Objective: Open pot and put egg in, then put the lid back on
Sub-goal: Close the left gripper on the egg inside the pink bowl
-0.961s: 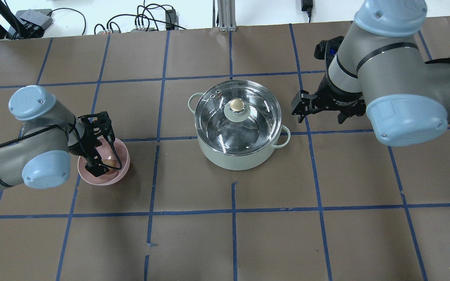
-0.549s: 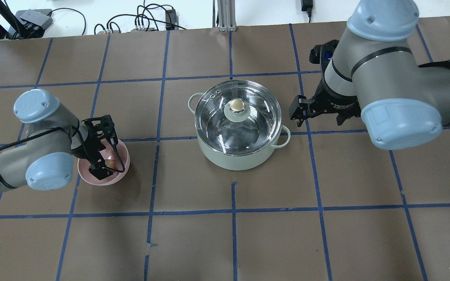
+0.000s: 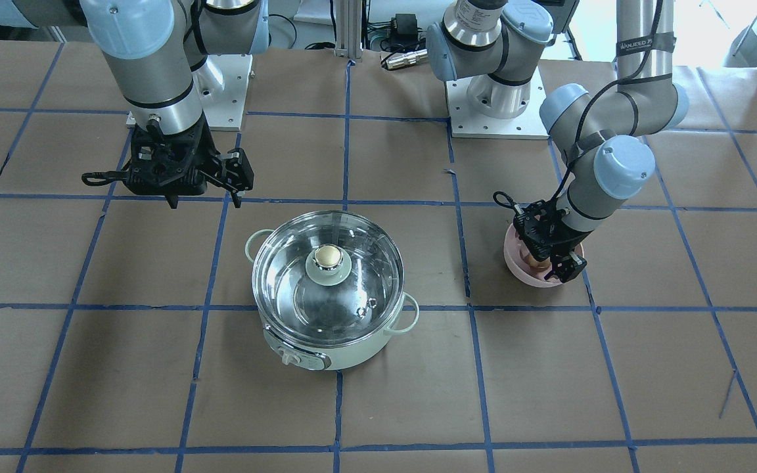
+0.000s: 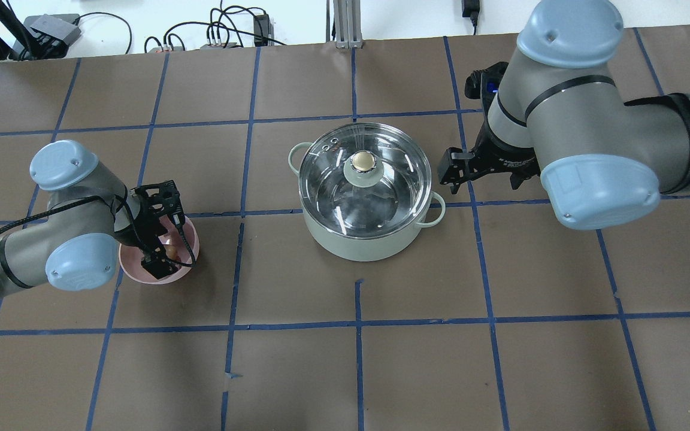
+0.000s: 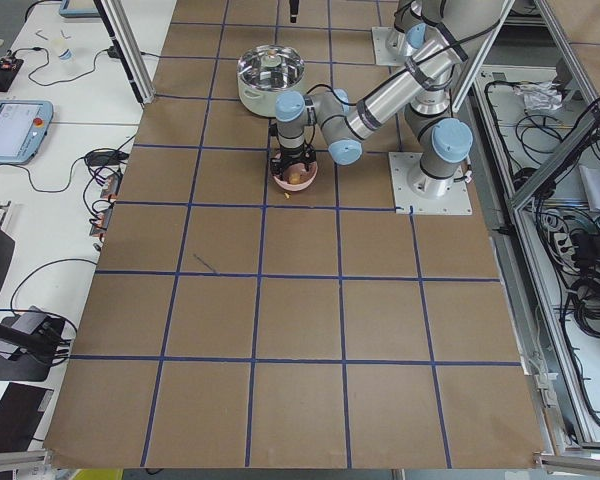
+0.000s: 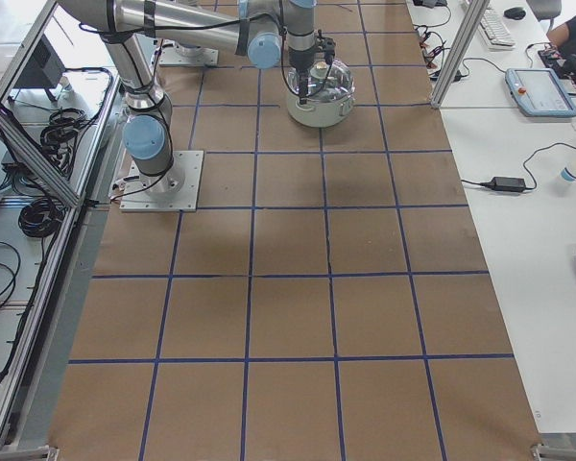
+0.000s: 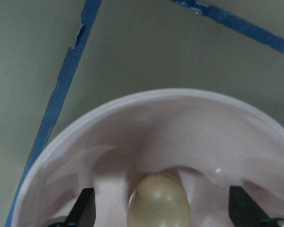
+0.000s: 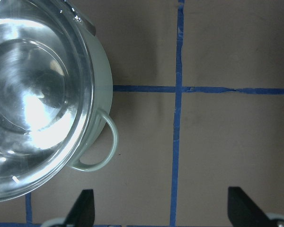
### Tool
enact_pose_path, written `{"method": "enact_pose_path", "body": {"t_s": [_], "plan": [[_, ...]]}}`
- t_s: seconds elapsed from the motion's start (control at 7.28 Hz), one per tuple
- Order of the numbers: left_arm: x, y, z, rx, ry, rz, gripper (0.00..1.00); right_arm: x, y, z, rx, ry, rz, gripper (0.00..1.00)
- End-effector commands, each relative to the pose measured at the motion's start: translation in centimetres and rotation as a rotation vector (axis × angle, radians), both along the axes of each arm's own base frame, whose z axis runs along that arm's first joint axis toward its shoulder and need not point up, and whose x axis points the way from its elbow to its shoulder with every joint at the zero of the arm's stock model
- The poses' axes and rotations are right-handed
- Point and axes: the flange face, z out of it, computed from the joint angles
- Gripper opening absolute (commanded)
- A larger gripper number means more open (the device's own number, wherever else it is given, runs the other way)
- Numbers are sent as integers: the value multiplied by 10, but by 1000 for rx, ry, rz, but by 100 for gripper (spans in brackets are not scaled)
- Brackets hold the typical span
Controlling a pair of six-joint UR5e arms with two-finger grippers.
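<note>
The mint-green pot [image 4: 363, 239] stands mid-table with the glass lid [image 4: 390, 179] on it, beige knob [image 4: 364, 160] up. They also show in the front view, pot [image 3: 352, 355] and lid [image 3: 286, 276]. The tan egg [image 7: 158, 201] lies in a pink bowl [image 7: 180, 118] at the left of the overhead view [image 4: 132, 263]. My left gripper [image 4: 163, 248] is down in the bowl, open, its fingers [image 7: 85, 210] on either side of the egg without touching it. My right gripper [image 4: 481, 175] is open and empty, hovering just right of the pot's handle [image 8: 102, 151].
Brown table surface with a blue tape grid [image 4: 357, 323]. Cables and power bricks [image 4: 219, 33] lie along the far edge. The arm bases [image 3: 497, 112] stand on the robot's side of the table.
My right arm has moved left, closer to the pot's right side. My left gripper has shifted slightly within the pink bowl, around the egg. Pot and lid have not moved.
</note>
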Motion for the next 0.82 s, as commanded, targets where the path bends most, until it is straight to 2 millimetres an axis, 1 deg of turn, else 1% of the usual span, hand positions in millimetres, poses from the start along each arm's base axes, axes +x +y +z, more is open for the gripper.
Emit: {"method": "enact_pose_path", "body": {"t_s": [0.0, 0.14, 0.27, 0.41, 0.69], "plan": [[0, 0, -4, 10, 3, 3, 100, -1, 0, 0, -1, 8, 1, 100], [1, -2, -8, 18, 5, 3, 100, -1, 0, -1, 1, 8, 1, 100], [1, -3, -8, 16, 6, 5, 100, -1, 0, -2, 2, 8, 1, 100], [0, -1, -9, 21, 6, 5, 100, -1, 0, -2, 2, 9, 4, 100], [3, -3, -2, 10, -7, 6, 100, 0, -1, -1, 1, 9, 6, 100]]}}
